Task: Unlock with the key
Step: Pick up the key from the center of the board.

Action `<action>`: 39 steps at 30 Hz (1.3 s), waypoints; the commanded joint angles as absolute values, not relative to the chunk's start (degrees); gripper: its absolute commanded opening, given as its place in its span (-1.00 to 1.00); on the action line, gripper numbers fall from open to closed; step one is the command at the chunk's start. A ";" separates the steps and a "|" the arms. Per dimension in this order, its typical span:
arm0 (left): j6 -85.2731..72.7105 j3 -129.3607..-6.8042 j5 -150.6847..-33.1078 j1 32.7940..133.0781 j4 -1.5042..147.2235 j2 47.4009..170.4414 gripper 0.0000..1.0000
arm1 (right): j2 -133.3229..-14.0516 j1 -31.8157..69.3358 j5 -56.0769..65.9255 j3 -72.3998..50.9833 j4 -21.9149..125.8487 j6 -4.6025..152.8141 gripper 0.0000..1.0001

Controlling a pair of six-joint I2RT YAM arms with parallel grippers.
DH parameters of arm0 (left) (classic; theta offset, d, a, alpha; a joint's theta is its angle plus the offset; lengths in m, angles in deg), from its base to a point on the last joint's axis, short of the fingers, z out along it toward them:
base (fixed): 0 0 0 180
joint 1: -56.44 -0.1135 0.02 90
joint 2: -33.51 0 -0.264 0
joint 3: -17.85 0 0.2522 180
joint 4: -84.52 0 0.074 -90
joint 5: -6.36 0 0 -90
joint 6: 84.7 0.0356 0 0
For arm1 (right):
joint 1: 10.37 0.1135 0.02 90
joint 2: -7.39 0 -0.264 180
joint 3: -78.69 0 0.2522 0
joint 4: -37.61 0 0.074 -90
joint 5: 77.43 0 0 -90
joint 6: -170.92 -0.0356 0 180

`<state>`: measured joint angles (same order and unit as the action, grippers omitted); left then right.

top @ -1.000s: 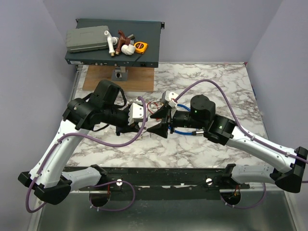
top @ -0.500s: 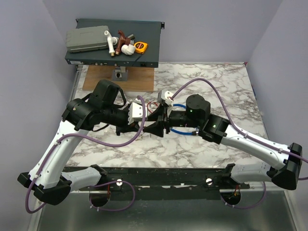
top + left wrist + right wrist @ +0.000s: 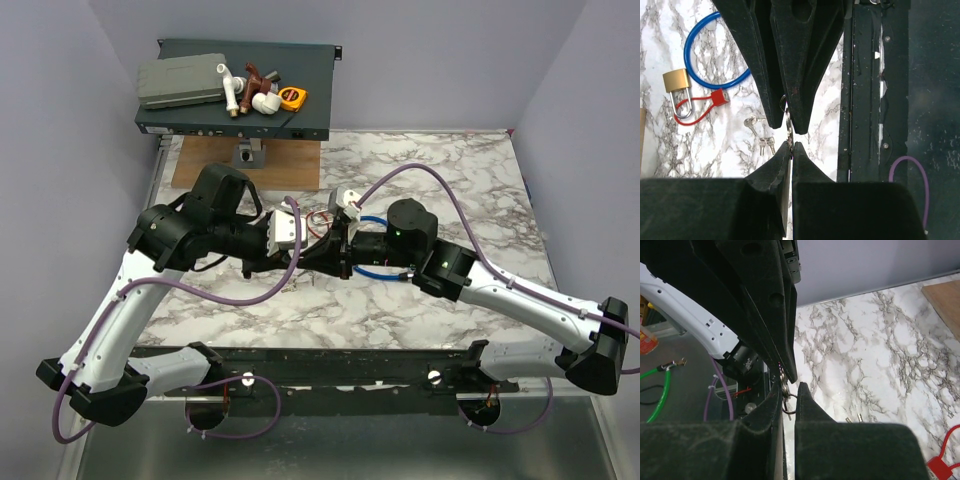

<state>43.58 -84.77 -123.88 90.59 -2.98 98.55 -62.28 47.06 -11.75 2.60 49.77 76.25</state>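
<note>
The left hand (image 3: 791, 146) has its tips pressed together on the lower end of the key (image 3: 788, 121). It is a small silvery piece on a thin wire ring, held in the air at the middle of the left wrist view. The right hand (image 3: 789, 389) meets it from the opposite side, fingers narrowed to a slit around the ring. Both hands therefore pinch the same bit of metal, tip to tip.

I judge this to be a hand-over or re-grip, meant to leave the blade sticking out free of one hand. To do it well, the receiving hand should clamp the flat head firmly before the other lets go. The ring hangs loose and could swing or twist the key, so the release should be slow and without pulling. Whether the blade is free I cannot tell; it is too small.

The fingers are matt black wedges tapering to blunt points. Beneath them the worktop (image 3: 670, 160) is glossy white marble with grey veins, slippery for small metal. Loose silvery keys (image 3: 766, 145) lie left of centre. Toward the upper left sits the blocky brass padlock (image 3: 676, 80) with its polished steel shackle. A thin red cord with a square red tag (image 3: 718, 96) is threaded through the shackle, and the glossy blue cable lock (image 3: 686, 50) curves just above.
</note>
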 commanded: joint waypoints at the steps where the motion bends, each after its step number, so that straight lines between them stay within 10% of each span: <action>1: 42.48 -87.01 -121.34 90.78 -2.41 97.73 -0.92 | -61.02 46.89 -8.66 2.79 50.84 76.97 -0.99; 9: 39.02 -86.48 -118.27 90.76 0.10 97.73 0.24 | -60.82 46.92 -9.75 1.82 51.28 76.98 -0.99; 26: 34.14 -73.52 -129.15 89.35 10.00 92.61 -0.02 | -60.94 46.88 -13.94 1.89 46.89 71.66 -0.99; 34: 28.50 -71.64 -140.73 83.59 18.40 92.06 0.24 | -61.32 46.91 -16.19 2.23 43.34 68.83 -0.99; 39: 25.71 -72.54 -147.71 83.58 18.99 93.65 -0.15 | -61.73 46.90 -16.24 2.44 41.82 67.85 -0.99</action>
